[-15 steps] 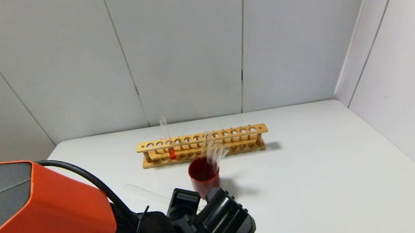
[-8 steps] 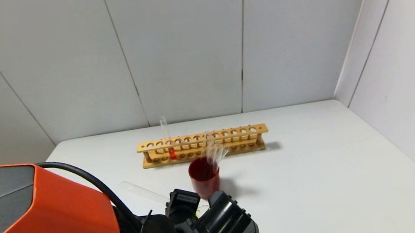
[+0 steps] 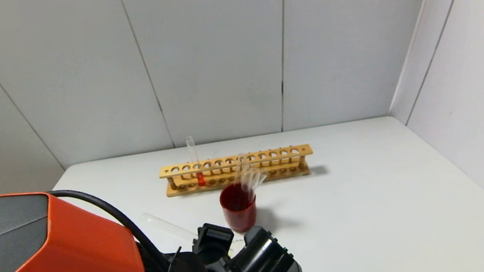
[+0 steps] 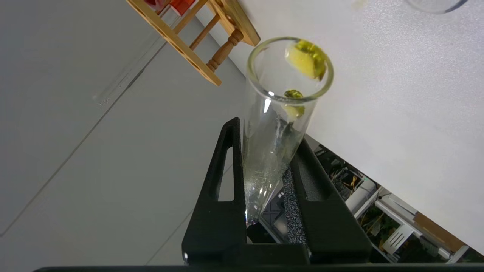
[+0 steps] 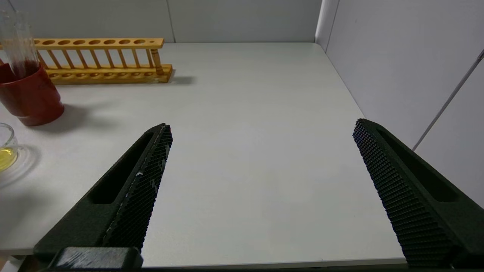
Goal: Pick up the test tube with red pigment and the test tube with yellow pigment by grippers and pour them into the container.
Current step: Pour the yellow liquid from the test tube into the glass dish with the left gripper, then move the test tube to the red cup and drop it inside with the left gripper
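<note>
My left gripper (image 3: 218, 245) is shut on the test tube with yellow pigment (image 4: 278, 124), near the table's front left. The tube lies tilted, with yellow drops clinging by its open mouth; in the head view it (image 3: 165, 225) sticks out to the left of the gripper. The container (image 5: 5, 149), a low glass beaker, holds some yellow liquid; my left gripper hides it in the head view. The test tube with red pigment (image 3: 195, 165) stands upright in the wooden rack (image 3: 267, 156). My right gripper (image 5: 262, 126) is open and empty over the table's right front.
A dark-red cup (image 3: 238, 210) with several colourless tubes leaning in it stands in front of the rack, just beyond my left gripper. White walls close the table at the back and right. The table edge lies under my right gripper.
My left gripper has hardly moved with the yellow tube, and the tube's far end shows in about the same place. Rack, cup and red tube have not moved.
</note>
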You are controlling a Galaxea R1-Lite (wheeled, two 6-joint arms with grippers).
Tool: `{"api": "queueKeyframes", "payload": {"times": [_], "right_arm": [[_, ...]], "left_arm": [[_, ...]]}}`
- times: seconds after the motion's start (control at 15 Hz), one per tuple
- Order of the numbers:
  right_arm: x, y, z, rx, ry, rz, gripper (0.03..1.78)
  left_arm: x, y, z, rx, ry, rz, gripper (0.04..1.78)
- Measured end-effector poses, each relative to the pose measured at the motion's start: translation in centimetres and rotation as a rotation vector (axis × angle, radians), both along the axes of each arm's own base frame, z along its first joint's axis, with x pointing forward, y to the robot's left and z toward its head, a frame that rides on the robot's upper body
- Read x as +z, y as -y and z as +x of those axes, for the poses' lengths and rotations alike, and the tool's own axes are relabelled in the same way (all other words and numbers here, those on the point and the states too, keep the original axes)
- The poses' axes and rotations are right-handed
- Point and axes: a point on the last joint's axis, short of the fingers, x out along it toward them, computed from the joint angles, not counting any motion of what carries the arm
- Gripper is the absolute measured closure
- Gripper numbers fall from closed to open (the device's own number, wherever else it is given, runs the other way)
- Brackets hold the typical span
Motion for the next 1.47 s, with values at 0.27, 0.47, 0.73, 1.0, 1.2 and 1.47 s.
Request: {"api": "queueKeyframes", "payload": {"times": [0.27, 0.47, 0.73, 1.0, 1.2, 1.47], "right_arm": [[0.0, 0.0, 0.0, 0.0, 0.0, 0.0, 0.06], [0.0, 0.0, 0.0, 0.0, 0.0, 0.0, 0.06], [0.0, 0.0, 0.0, 0.0, 0.0, 0.0, 0.06], [0.0, 0.0, 0.0, 0.0, 0.0, 0.0, 0.06], [0.0, 0.0, 0.0, 0.0, 0.0, 0.0, 0.06], [0.0, 0.0, 0.0, 0.0, 0.0, 0.0, 0.06]], "left_arm": [[0.0, 0.0, 0.0, 0.0, 0.001, 0.0, 1.49], [0.1, 0.1, 0.0, 0.001, 0.007, -0.016, 1.49], [1.7, 0.3, 0.0, -0.007, 0.059, -0.184, 1.49], [4.9, -0.9, -1.2, -0.058, 0.112, -0.454, 1.49], [7.1, -3.2, -2.7, -0.082, 0.158, -0.694, 1.49], [9.1, -5.1, -4.0, -0.055, 0.128, -1.152, 1.49]]}}
